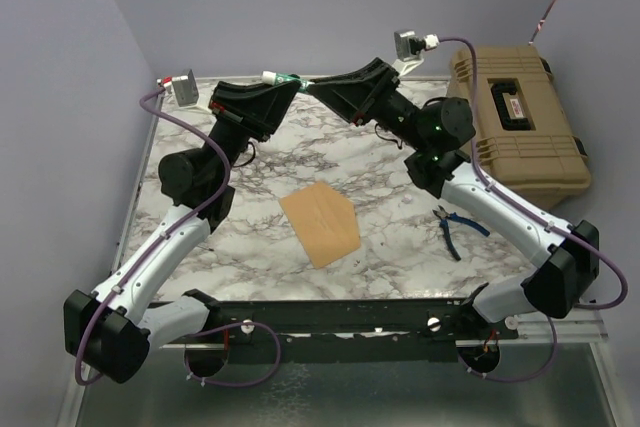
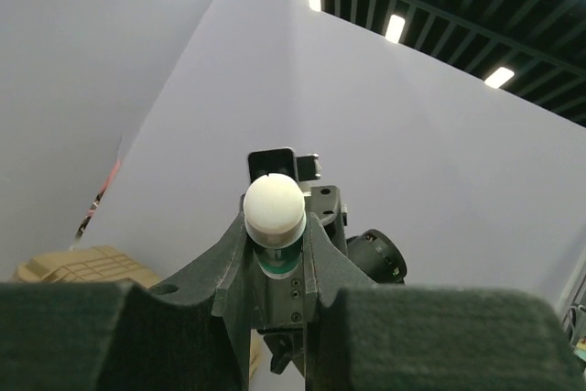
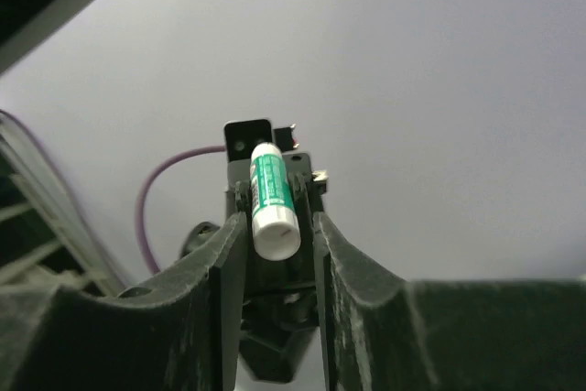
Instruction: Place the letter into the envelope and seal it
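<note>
- glue stick (image 1: 283, 78): held high between left gripper (image 2: 275, 249) and right gripper (image 3: 277, 215), only the left clamped on it, likely for uncapping.
- envelope (image 1: 320, 223): flat mid-table (image 1: 250, 247), awaiting glue.
- letter: not separately visible, presumably inside.

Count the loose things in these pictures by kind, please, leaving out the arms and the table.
envelope: 1
glue stick: 1
pliers: 1
hard case: 1
Total: 4
</note>
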Robot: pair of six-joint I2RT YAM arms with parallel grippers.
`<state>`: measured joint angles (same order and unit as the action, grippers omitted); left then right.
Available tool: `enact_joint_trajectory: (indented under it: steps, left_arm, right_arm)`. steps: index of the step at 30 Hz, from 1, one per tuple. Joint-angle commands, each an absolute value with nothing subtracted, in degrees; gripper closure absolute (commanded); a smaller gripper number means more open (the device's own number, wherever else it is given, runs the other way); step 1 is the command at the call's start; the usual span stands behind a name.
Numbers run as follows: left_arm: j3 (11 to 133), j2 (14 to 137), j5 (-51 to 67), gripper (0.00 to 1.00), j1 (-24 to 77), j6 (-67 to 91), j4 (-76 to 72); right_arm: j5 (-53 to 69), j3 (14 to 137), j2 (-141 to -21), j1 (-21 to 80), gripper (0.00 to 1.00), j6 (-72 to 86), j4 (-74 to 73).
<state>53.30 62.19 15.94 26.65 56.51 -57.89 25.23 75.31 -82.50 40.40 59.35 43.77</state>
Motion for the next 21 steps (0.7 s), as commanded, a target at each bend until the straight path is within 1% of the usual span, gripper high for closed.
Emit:
enact_joint_trajectory:
  steps: [1,3,4,6,10,16,18,21]
  left_arm:
    - [56.3,62.4,15.0,1.0,26.1,62.1,-56.4]
    - [56.4,62.7,14.7,1.0,26.2,66.4,-55.9]
    - [56.2,62.8,14.6,1.0,26.1,68.5,-55.8]
    - [55.4,62.9,13.9,1.0,26.1,72.3,-55.7]
    - [54.0,63.4,11.9,1.0,26.1,79.3,-54.3]
    - [55.6,65.9,15.3,1.0,26.2,84.8,-52.1]
    - [55.6,66.2,15.6,1.0,26.1,84.9,-51.9]
    - [55.5,65.9,15.5,1.0,26.2,84.0,-50.6]
  right_arm:
    - [21.7,75.1,-77.2,39.1,0.5,40.1,51.9]
    - [26.0,74.2,-75.4,39.1,0.35,26.2,49.4]
    - [27.2,73.5,-74.6,39.2,0.32,20.0,48.5]
    - [31.1,73.1,-74.1,39.2,0.3,9.3,46.8]
    - [39.8,76.6,-76.0,39.2,0.3,-4.7,39.2]
    - [39.3,79.3,-78.9,39.2,0.29,-12.2,37.4]
    - [38.7,80.0,-80.2,39.2,0.33,-12.0,38.1]
    - [40.4,81.0,-81.4,39.1,0.42,-10.8,38.6]
